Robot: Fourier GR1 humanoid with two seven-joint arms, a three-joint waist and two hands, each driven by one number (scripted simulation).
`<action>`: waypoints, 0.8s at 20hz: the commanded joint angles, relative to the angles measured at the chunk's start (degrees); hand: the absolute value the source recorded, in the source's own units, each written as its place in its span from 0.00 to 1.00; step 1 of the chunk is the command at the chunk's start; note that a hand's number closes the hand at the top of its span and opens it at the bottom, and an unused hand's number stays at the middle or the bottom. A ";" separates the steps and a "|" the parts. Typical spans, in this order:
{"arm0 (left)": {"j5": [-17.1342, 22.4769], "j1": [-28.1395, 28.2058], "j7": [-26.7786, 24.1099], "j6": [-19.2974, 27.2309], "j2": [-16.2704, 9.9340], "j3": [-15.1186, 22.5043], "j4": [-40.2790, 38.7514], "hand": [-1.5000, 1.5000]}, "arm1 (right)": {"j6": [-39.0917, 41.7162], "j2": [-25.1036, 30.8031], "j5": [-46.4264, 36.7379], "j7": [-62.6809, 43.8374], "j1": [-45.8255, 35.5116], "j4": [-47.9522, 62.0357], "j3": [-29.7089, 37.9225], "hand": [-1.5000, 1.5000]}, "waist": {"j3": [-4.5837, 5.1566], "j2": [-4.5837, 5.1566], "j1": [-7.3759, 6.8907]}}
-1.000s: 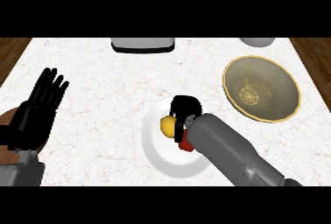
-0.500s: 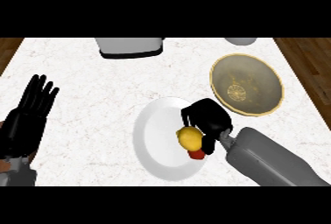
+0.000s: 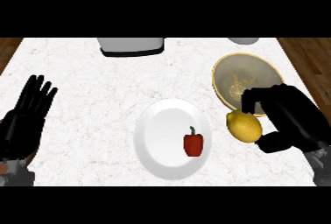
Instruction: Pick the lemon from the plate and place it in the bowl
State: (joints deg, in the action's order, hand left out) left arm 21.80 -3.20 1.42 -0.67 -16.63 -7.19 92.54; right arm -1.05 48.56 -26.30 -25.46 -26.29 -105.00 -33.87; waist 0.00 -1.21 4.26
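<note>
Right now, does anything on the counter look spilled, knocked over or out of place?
Nothing stands out. The right hand holds the lemon between plate and bowl; a red pepper lies on the plate.

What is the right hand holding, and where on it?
The lemon, gripped on its right side by the right hand; fingers above, thumb below. Left hand holds nothing.

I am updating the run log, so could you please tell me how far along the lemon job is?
Done: the lemon is off the white plate, where only a red pepper remains. In hand: the right hand curls round the lemon, between plate and bowl. Left: carry it over the bowl and release. The left hand rests open at the left edge.
</note>
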 commanded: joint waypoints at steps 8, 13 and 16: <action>-0.27 -5.98 4.31 -0.15 0.30 0.72 -0.13 0.50 | -0.49 2.88 6.24 3.38 7.62 1.24 21.15 1.00 | -0.02 1.23 -4.04; 0.31 -4.31 1.66 -2.99 0.41 -0.30 -1.14 0.50 | -0.65 -1.60 7.25 11.22 3.24 14.72 26.05 1.00 | -0.01 1.35 -4.69; -1.66 -5.02 0.15 -3.28 1.18 1.13 -3.05 0.50 | -0.56 -5.99 6.25 16.65 -3.95 27.33 25.26 1.00 | -0.02 1.62 -5.52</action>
State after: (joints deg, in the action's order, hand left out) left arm 20.75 -6.64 2.00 -3.12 -15.21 -6.02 91.45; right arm -1.23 46.84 -19.78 -14.54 -25.13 -88.84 -9.94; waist -0.01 0.19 -0.57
